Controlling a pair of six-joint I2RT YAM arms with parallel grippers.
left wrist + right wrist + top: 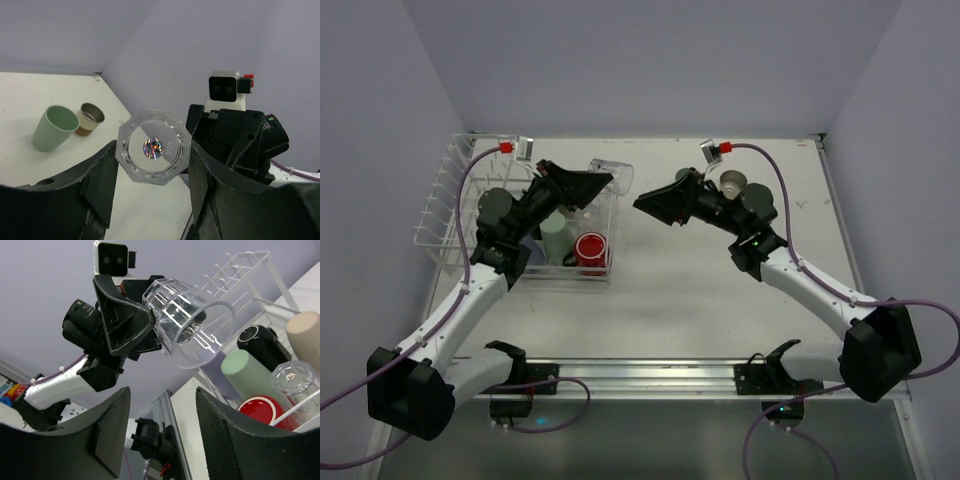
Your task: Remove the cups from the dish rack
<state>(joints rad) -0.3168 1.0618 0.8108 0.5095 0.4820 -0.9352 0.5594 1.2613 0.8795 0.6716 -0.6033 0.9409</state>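
**Cups, nine counted.**
- Clear, two: the clear tumbler point(190, 322) was on its side in the air at the upper right corner of the basket in the overhead frame. The second clear tumbler point(292, 377) stood base up inside the dish rack point(240, 270).
- Mint green, two: the racked mint cup point(245, 372) lay in the basket. The loose mint cup point(52, 127) stood upright on the surface point(670, 320), at the left of the left wrist frame.
- One each, in the basket: red cup point(262, 407), black cup point(262, 342), beige cup point(305, 335), lavender cup.
- One brown-banded cup point(89, 119) stood upright just beside the loose mint cup.

**Arms, two.**
- The left arm stretched over the rack. The left end effector point(595, 182) pinched the clear tumbler at its base, mouth turned toward the other arm.
- The right arm stretched across the centre. The right end effector point(645, 203) was spread wide with nothing between its fingers, pointed at the tumbler and apart from it.

**Obscured.**
- Overhead, the left arm covered much of the basket.
- The beige cup was cut by the right edge of the right wrist frame.
- The red cup was partly behind a finger.
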